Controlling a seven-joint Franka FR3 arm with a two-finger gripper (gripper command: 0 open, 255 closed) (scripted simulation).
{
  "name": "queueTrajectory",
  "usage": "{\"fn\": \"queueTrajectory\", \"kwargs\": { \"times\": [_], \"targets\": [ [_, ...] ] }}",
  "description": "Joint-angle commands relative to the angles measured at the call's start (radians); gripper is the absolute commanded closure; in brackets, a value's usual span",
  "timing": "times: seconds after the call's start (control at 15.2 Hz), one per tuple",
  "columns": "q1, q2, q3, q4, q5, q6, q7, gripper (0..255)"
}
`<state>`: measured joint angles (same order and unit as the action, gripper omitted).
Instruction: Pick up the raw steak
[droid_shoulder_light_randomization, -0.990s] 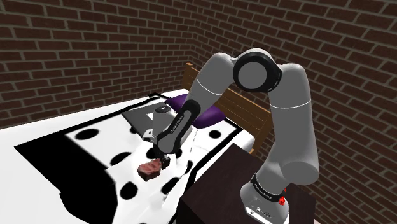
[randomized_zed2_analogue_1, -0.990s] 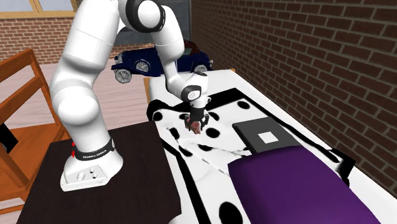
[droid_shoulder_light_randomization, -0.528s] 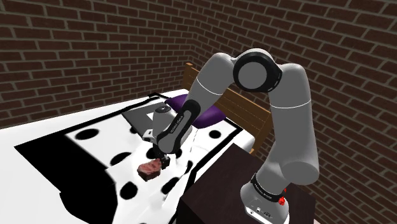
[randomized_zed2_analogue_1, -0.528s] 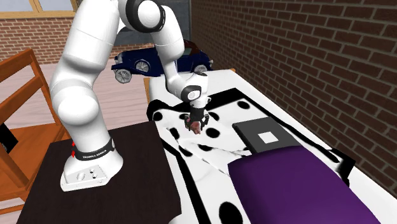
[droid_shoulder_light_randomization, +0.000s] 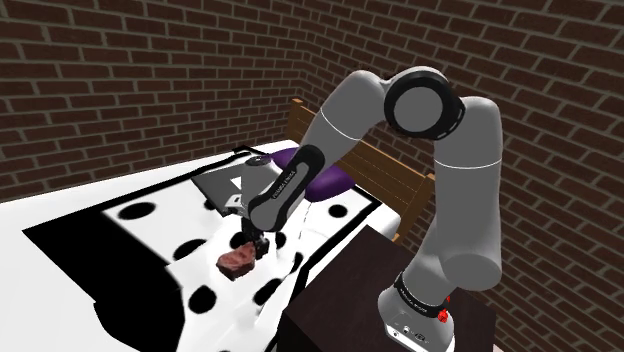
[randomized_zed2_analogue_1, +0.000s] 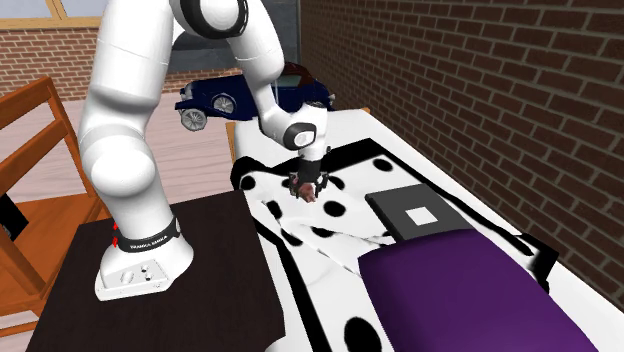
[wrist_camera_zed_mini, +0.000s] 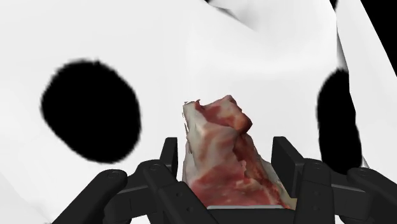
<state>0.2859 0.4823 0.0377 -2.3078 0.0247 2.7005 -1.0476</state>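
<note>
The black gripper (wrist_camera_zed_mini: 226, 159) pinches the raw steak (wrist_camera_zed_mini: 216, 127) between its two fingers, red meat with a pale fat edge jutting past the fingertips. In the shoulder view the steak (droid_shoulder_light_randomization: 237, 261) hangs under the gripper (droid_shoulder_light_randomization: 258, 243), right at the white, black-spotted bed cover (droid_shoulder_light_randomization: 70, 205); whether they touch is unclear. A purple cushion (droid_shoulder_light_randomization: 338, 182) lies further off, near the brick wall (droid_shoulder_light_randomization: 120, 80).
</note>
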Motion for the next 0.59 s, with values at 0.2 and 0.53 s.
{"fn": "queueTrajectory", "kwargs": {
  "times": [0.2,0.53],
  "targets": [
    [0.0,-0.067,0.001,-0.012,0.001,-0.055,0.001,255],
    [-0.001,-0.11,0.002,-0.02,0.002,-0.09,0.002,255]
  ]
}}
